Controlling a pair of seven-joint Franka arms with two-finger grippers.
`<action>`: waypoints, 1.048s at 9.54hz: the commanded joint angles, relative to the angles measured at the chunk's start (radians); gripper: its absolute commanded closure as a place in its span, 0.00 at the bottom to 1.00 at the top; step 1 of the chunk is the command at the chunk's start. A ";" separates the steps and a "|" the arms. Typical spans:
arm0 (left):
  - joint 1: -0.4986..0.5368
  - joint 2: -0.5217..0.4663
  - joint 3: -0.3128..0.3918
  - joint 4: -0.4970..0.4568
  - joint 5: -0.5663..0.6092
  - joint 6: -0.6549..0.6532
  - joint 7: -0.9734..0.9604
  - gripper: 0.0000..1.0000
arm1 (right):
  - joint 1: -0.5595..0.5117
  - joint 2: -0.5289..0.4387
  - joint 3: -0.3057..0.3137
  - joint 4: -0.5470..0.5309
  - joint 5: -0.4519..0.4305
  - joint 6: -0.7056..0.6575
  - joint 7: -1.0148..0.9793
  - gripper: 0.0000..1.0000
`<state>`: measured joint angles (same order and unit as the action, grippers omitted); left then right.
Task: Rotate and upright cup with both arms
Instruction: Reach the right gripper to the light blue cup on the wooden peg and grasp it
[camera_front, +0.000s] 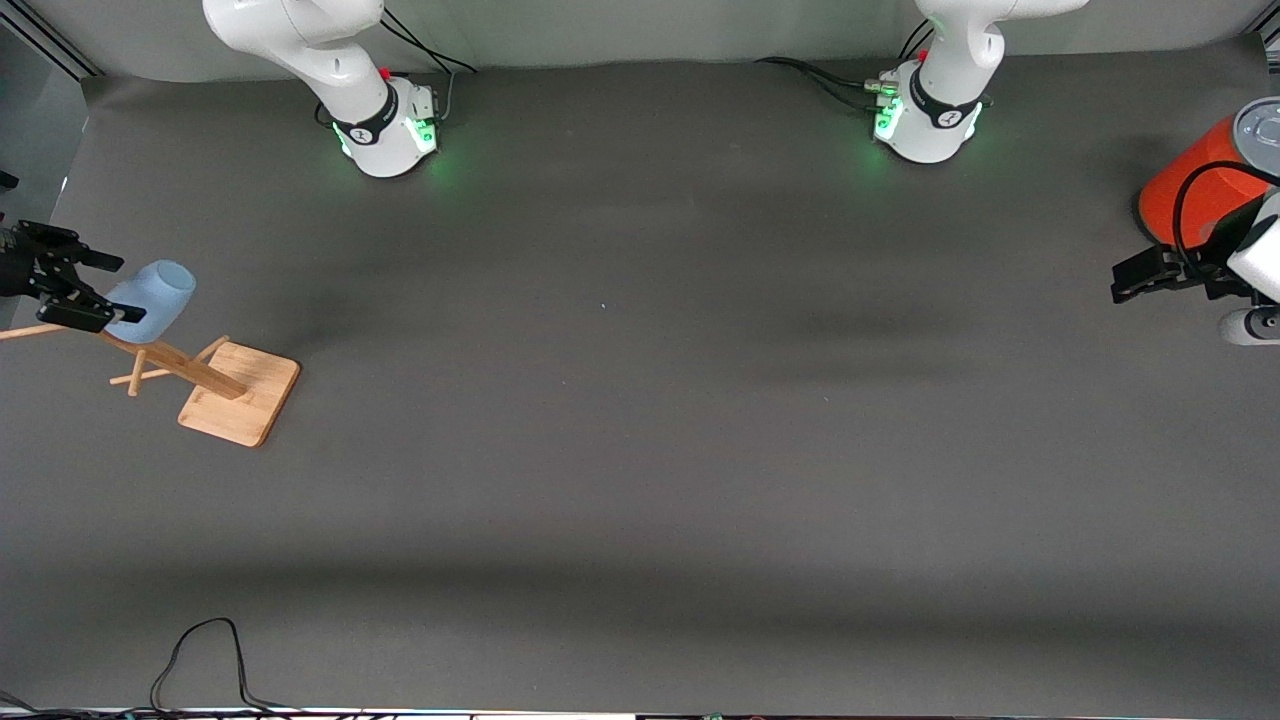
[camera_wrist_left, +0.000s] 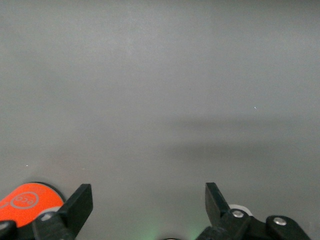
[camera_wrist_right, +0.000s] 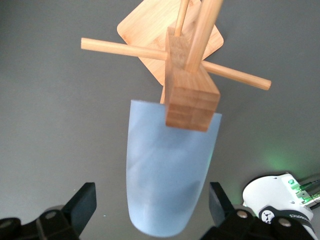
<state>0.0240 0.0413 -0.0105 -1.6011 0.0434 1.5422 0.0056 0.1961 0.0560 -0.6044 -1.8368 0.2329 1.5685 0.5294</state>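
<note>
Nearest the front camera we see a black cable looping along the edge of the grey counter, and farther up, toward the right arm's end, a wooden stand with a square base and thin pegs. We find the pale blue cup hung on that stand, tilted on its side, with the right gripper at its base end, fingers spread to either side of it and not visibly pressing. At the left arm's end we see the left gripper hovering over the counter just beside the orange cylinder. From the left wrist we see its fingers spread wide over bare counter, an orange disc at the picture's edge. From the right wrist we look along the cup, its narrow base between the parted fingers, the stand's block crossing over it.
</note>
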 joint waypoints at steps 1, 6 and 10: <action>-0.004 -0.009 0.001 0.000 0.006 -0.013 0.011 0.00 | -0.001 0.027 -0.002 0.010 -0.007 0.004 0.015 0.00; -0.004 -0.009 0.000 0.000 0.004 -0.013 0.011 0.00 | -0.003 0.058 -0.009 -0.031 0.005 0.070 -0.029 0.00; -0.004 -0.008 0.000 0.000 0.004 -0.013 0.013 0.00 | -0.003 0.056 -0.009 -0.027 0.005 0.059 -0.046 0.52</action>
<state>0.0240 0.0413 -0.0112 -1.6011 0.0434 1.5421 0.0056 0.1952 0.1170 -0.6096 -1.8642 0.2330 1.6275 0.5067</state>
